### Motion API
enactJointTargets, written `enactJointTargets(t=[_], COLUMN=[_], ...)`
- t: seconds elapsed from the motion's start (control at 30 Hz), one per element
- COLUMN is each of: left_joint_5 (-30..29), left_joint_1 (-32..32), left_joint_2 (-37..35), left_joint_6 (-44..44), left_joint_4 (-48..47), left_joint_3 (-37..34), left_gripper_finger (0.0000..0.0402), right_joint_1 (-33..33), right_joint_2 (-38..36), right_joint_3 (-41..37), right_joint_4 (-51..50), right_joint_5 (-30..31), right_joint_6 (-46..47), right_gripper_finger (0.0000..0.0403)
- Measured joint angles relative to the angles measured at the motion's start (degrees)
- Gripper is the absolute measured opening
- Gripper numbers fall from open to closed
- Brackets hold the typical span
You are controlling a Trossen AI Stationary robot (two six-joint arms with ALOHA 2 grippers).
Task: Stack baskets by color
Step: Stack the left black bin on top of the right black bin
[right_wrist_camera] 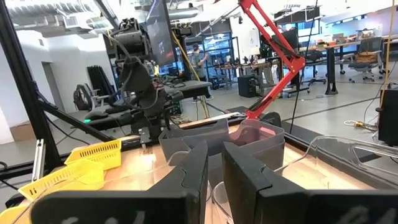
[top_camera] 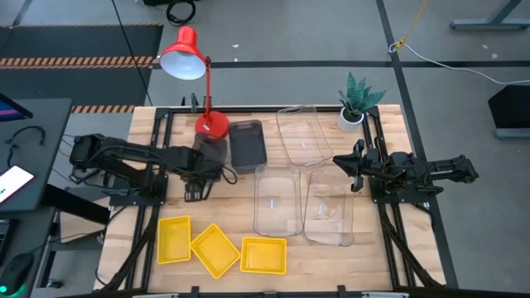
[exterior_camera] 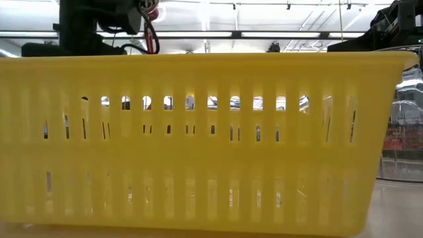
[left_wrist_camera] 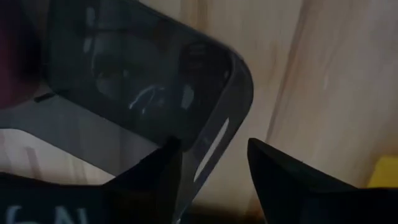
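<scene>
Two dark grey baskets rest side by side at the far middle of the table, one (top_camera: pixel 246 142) in the open, the other (top_camera: pixel 212 152) partly under my left arm. My left gripper (top_camera: pixel 197 186) points down, open over that basket's corner (left_wrist_camera: pixel 239 74). The basket's wall (left_wrist_camera: pixel 208 149) runs between the two fingers. Three yellow baskets (top_camera: pixel 215 250) lie in a row along the near edge. Three clear baskets (top_camera: pixel 277 201) lie right of centre. My right gripper (right_wrist_camera: pixel 216 155) waits at the right, level, its fingers a narrow gap apart and holding nothing. My left gripper comes from above, pointing down, and stands astride the grey basket's side wall (left_wrist_camera: pixel 205 158) near a corner, one finger inside the basket and one outside. The basket rests on the table. Whether either finger touches the wall I cannot tell.
A red desk lamp stands with its base (top_camera: pixel 211 124) just beyond the grey baskets, its shade (top_camera: pixel 184 56) past the far edge. A potted plant (top_camera: pixel 358 101) stands at the far right corner. One yellow basket (exterior_camera: pixel 198 145) fills the low view. Bare wood shows left of the yellow baskets.
</scene>
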Motion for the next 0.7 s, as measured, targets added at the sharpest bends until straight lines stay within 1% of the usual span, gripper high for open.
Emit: enactJointTargets(t=[0.13, 0.33, 0.53, 0.7], left_joint_5=[0.59, 0.16, 0.13, 1.78], left_joint_1=[-0.02, 0.08, 0.11, 0.13], left_joint_2=[2.54, 6.46, 8.36, 8.69], left_joint_6=[2.7, 4.83, 5.06, 5.21], left_joint_4=[-0.93, 1.59, 2.67, 3.69], left_joint_3=[-0.45, -3.5, -3.63, -3.62], left_gripper_finger=[0.0188, 0.0156, 0.0104, 0.0042], right_joint_1=[0.02, 0.02, 0.01, 0.0], right_joint_2=[0.0, 0.0, 0.0, 0.0], right_joint_3=[0.01, 0.0, 0.01, 0.0], right_joint_4=[0.08, 0.13, 0.1, 0.06], right_joint_5=[-0.02, -0.01, 0.0, 0.01], right_joint_6=[0.0, 0.0, 0.0, 0.0], right_gripper_finger=[0.0054, 0.0054, 0.0054, 0.0054])
